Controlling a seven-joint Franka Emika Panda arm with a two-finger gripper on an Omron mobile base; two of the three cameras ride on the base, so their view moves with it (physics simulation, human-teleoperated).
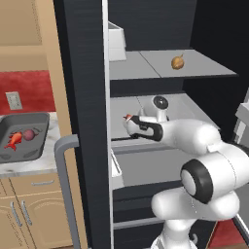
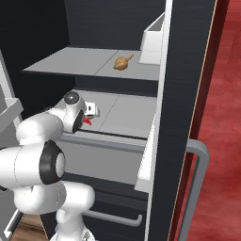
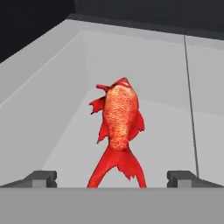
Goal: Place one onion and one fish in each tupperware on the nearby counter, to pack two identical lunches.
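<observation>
Since the jaws are spread wide with nothing between them yet, your main risk is the close. In the left base view the gripper (image 1: pixel 130 122) reaches into the fridge's middle shelf (image 1: pixel 194 114), near its left edge, with a sliver of red fish (image 1: pixel 128 117) at its tip. You're working tight to the fridge wall; a wrist knock there could skew the approach. The yellow-brown onion (image 1: pixel 177 62) sits on the upper shelf (image 1: pixel 214 68), toward its right side, well apart. Out on the counter (image 1: pixel 52 146), the dark grey tupperware (image 1: pixel 41 121) already holds one fish (image 1: pixel 14 139) and the purplish onion (image 1: pixel 29 134), just beside each other. I'd judge that lunch not yet fully packed.

In the right base view the red tail shows just beside the gripper (image 2: pixel 87 116), near the shelf's front edge. Nudge it forward and it may drop off the lip.

In the hand view the fish (image 3: pixel 118 127) lies between the fingertips (image 3: pixel 41 178), tail toward you, close to the shelf's side wall. It's thin and flat; closing too high would pinch only the tail and it could slip.
</observation>
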